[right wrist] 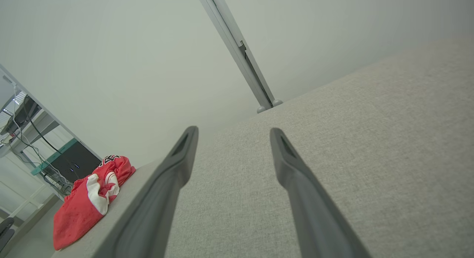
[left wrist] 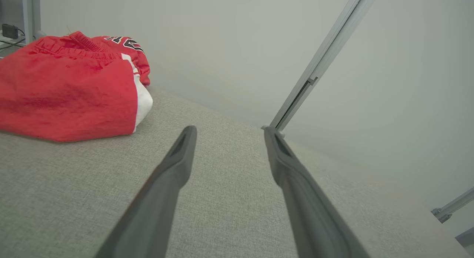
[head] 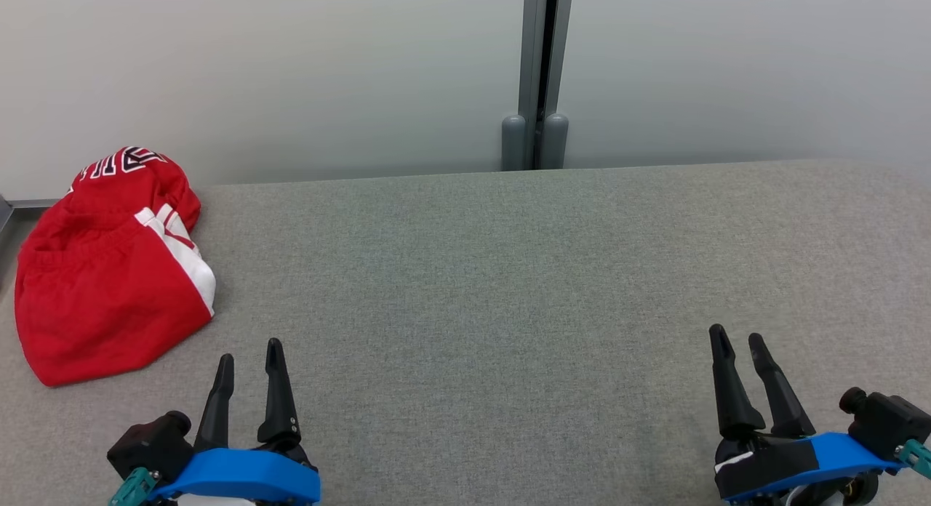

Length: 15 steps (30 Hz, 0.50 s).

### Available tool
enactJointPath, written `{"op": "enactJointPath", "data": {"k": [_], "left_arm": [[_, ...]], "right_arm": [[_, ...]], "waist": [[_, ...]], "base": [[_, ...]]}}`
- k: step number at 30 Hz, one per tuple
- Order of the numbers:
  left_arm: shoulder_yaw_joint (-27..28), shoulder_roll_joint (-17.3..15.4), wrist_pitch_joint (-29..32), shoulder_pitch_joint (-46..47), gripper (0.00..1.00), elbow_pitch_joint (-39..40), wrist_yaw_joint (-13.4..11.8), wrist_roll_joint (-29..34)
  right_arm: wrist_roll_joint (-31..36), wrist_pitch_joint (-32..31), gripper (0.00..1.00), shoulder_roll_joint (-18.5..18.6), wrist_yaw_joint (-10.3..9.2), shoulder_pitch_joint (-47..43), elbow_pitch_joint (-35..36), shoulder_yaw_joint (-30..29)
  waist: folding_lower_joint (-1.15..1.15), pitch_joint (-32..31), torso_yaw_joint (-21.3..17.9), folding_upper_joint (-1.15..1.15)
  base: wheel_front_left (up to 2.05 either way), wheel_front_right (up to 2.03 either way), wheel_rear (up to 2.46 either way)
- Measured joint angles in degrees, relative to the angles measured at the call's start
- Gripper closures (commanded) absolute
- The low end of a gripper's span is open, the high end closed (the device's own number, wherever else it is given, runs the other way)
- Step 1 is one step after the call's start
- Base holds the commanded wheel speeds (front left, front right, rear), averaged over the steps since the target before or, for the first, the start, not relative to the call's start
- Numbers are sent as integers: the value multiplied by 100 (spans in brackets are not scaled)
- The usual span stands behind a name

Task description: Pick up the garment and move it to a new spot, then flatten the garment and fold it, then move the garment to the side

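Red shorts [head: 109, 273] with white side stripes and black-and-white lettering lie crumpled at the far left of the grey fabric-covered table [head: 509, 273] in the head view, near its back edge. The left gripper [head: 251, 350] sits at the lower left, just to the right of the red shorts and apart from them, its fingers spread and holding nothing. The right gripper [head: 737, 333] is at the lower right, well apart from the garment, its fingers likewise parted and empty. A grey post [head: 538, 77] divides the pale wall behind the table.

From the left wrist, the red shorts [left wrist: 66, 91] lie at the upper left with a gathered waistband showing. The left gripper [left wrist: 229, 129] stands wide open over bare table [left wrist: 222, 213].

From the right wrist, the red shorts [right wrist: 89, 202] rest at the table's distant left end. The right gripper [right wrist: 233, 129] is wide open above the cloth surface [right wrist: 370, 139], gripping nothing. A desk with cables [right wrist: 55, 161] stands beyond.
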<state>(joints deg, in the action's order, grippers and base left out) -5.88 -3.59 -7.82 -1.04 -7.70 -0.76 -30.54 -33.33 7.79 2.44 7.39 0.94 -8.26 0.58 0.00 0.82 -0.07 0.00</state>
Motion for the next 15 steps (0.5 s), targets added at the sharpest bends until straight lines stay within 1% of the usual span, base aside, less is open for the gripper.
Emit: {"op": "enactJointPath", "data": {"k": [8,15], "left_arm": [[-44,-22,-121,-15,0,-155,-71,414],[-43,-18,-219,-43,0,-259,-74,700]], "right_arm": [[556,120,0,2,1,-1,-88,101],[1047,219,0,5,1,-2,-191,115]], "waist": [[0,-1,9,0],[0,1,7,0]], "base": [[0,0,0],[0,0,0]]}}
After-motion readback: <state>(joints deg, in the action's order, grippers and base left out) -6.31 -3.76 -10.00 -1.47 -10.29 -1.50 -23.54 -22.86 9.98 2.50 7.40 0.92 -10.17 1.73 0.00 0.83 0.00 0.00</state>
